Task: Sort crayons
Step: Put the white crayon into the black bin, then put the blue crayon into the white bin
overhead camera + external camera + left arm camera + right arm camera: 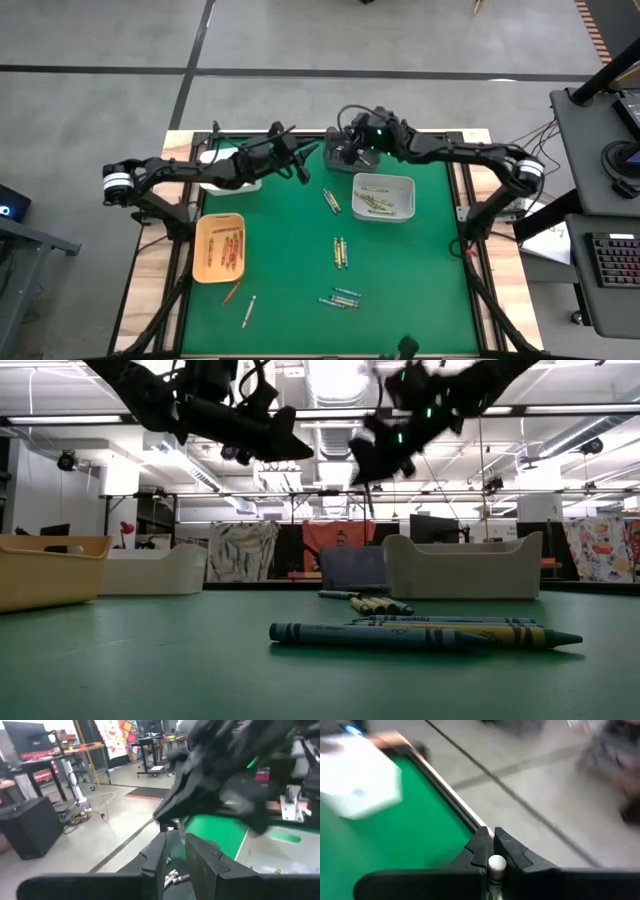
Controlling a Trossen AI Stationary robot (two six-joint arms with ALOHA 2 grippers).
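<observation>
Green-topped table (290, 250) with wooden side edges. On it: an orange tray (219, 247) at the left holding crayons, a white tray (384, 197) right of centre holding crayons, and another white tray (222, 180) at the far left, partly hidden. Loose crayons (340, 252) lie scattered across the centre and near edge.

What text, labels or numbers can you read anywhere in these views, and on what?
None can be read.
The crayons nearest the low camera have printed wrappers, but the lettering is too small to read.
The colourful hanging in the room behind shows pictures, no legible words.
The keyboard beside the table: keys too small.
</observation>
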